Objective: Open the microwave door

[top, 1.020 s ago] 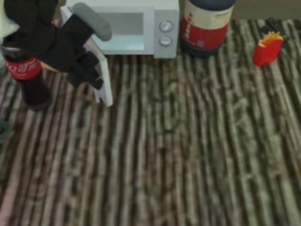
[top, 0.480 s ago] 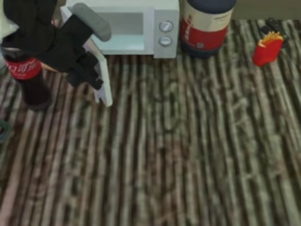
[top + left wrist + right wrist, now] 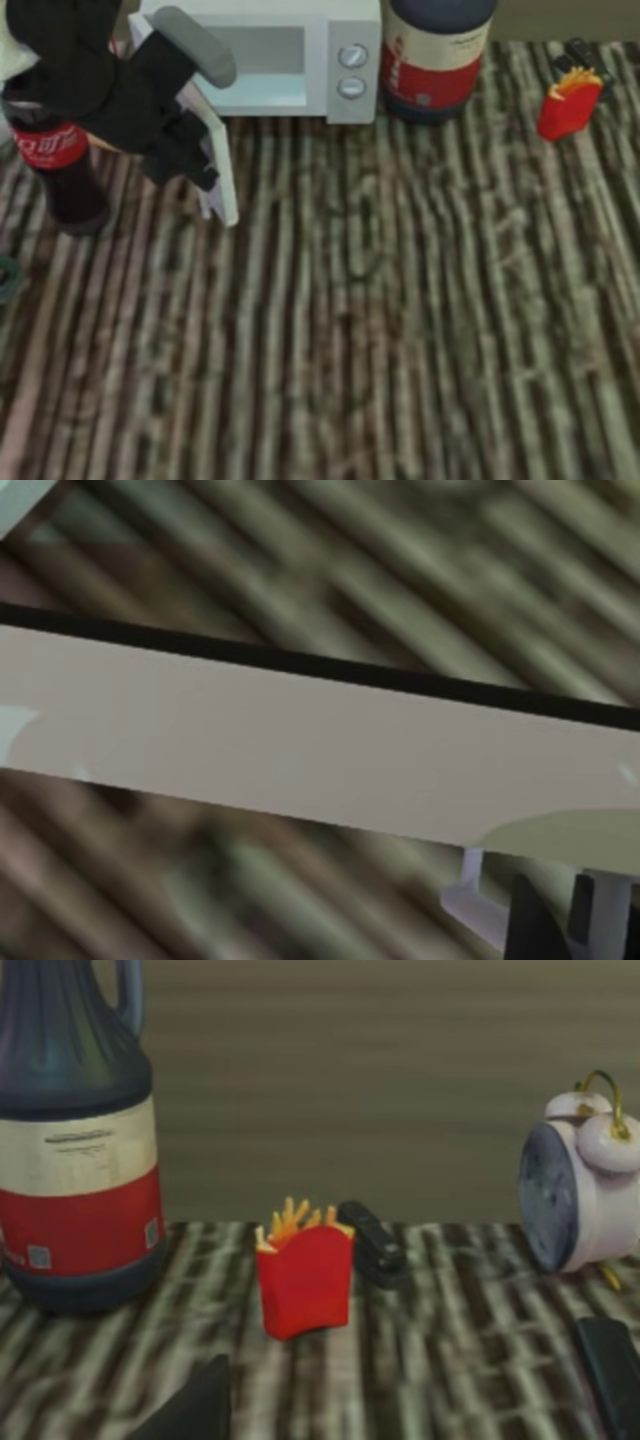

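The white microwave (image 3: 340,40) stands at the table's back edge, left of centre, its pale interior showing. The microwave door (image 3: 224,165) is swung out toward the front and shows edge-on as a narrow white panel. My left gripper (image 3: 192,165) is at the door's free edge, shut on its handle. In the left wrist view the door (image 3: 300,750) is a broad pale band across the picture, with the lilac handle (image 3: 470,900) beside a dark finger (image 3: 530,930). My right gripper (image 3: 400,1405) is out of the top view, low over the right side of the table, open and empty.
A cola bottle (image 3: 60,160) stands just left of my left arm. A big dark jug (image 3: 435,60) with a red and white label stands right of the microwave. At the back right are red fries (image 3: 570,105), a black stapler (image 3: 585,50) and an alarm clock (image 3: 580,1190).
My left gripper and the door's free edge have crept very slightly to the left. The big dark jug has also turned and shifted slightly to the left. Nothing else has visibly moved.
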You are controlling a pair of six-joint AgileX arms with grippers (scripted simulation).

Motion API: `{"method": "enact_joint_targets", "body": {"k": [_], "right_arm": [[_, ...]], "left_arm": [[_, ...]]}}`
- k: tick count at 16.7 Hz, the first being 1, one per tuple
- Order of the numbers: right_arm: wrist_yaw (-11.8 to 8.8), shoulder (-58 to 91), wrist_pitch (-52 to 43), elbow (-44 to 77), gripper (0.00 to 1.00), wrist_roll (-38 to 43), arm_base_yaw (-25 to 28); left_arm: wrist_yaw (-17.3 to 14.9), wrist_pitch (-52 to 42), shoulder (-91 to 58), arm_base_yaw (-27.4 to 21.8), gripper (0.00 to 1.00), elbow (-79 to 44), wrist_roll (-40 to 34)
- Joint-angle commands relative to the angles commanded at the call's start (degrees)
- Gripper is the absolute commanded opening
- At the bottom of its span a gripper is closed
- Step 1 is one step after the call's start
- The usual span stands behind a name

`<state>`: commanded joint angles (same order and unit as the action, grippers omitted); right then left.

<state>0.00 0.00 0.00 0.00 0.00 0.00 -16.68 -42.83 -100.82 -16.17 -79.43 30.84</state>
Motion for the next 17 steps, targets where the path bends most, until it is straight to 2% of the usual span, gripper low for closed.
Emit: {"method": "enact_joint_targets", "body": {"k": [6, 13, 17], "right_arm": [[0.0, 0.0, 0.0, 0.0, 1.0, 0.0, 0.0], [0.0, 0.0, 0.0, 0.0, 1.0, 0.0, 0.0], [0.0, 0.0, 0.0, 0.0, 1.0, 0.0, 0.0]], "left_arm": [[-0.29, -0.13, -0.05, -0.13, 0.0, 0.06, 0.07], [-4.22, -3.45, 0.24, 3.78, 0.0, -0.36, 10.0], [-4.84, -4.15, 0.18, 4.44, 0.0, -0.2, 11.45]]}}
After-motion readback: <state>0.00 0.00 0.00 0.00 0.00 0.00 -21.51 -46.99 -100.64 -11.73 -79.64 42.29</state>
